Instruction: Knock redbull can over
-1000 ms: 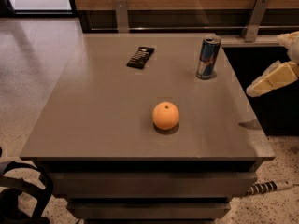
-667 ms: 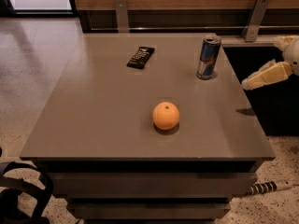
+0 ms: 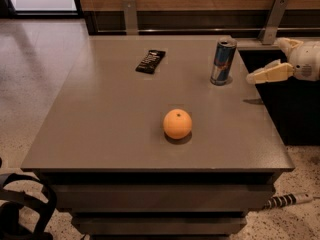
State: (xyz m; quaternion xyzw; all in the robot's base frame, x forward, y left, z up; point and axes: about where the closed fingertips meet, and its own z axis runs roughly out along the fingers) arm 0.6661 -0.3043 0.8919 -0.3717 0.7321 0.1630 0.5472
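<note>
The redbull can (image 3: 222, 61) stands upright on the grey table (image 3: 115, 114) near its far right side, blue and silver with a silver top. My gripper (image 3: 252, 77) reaches in from the right edge of the view, cream-coloured, its tip level with the can's lower half and a short gap to the can's right, above the table's right edge.
An orange (image 3: 177, 123) sits near the middle front of the table. A black candy bar wrapper (image 3: 150, 61) lies at the back, left of the can. A wooden wall with metal brackets (image 3: 130, 15) runs behind the table. Speckled floor lies to the left.
My gripper has moved down and left, toward the can, from a higher spot off the table's right edge. The can, orange and wrapper have not moved.
</note>
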